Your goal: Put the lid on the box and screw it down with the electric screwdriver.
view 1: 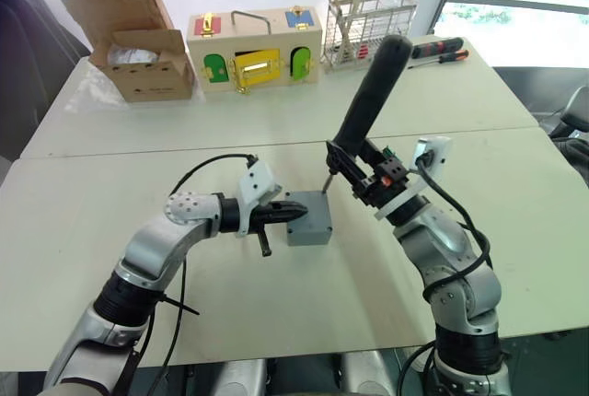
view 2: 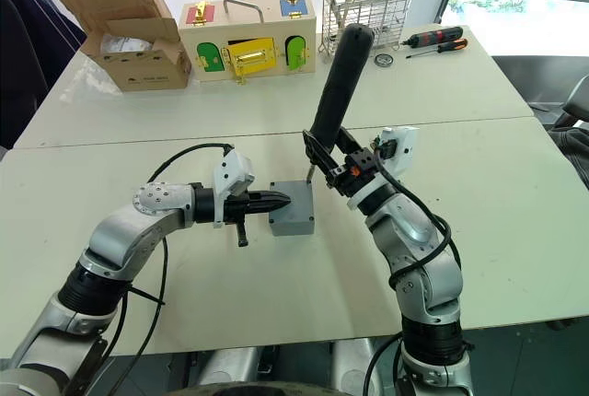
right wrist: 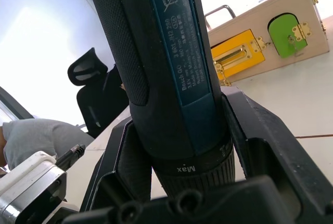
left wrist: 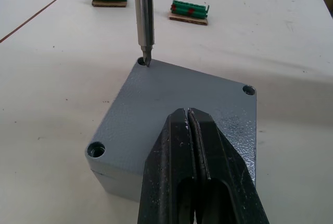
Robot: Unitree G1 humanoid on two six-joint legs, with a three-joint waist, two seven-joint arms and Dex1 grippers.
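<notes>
Now: lid (left wrist: pixel 182 91) seated on box (view 1: pixel 310 227), mid-table. My left gripper (left wrist: pixel 191 130) pressed together, tips resting on lid. My right gripper (view 1: pixel 354 168) clamped round electric screwdriver (view 1: pixel 368 94), tilted, bit at rim of lid's far corner hole.

Head stereo overlooks table (view 1: pixel 515 258); wrist cameras close on lid (left wrist: pixel 182 91), electric screwdriver (right wrist: pixel 161 62).

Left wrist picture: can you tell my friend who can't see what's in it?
A metal screwdriver bit is at the rim of a corner hole of the grey lid on the box. The left gripper's shut black fingers press on the lid.
</notes>
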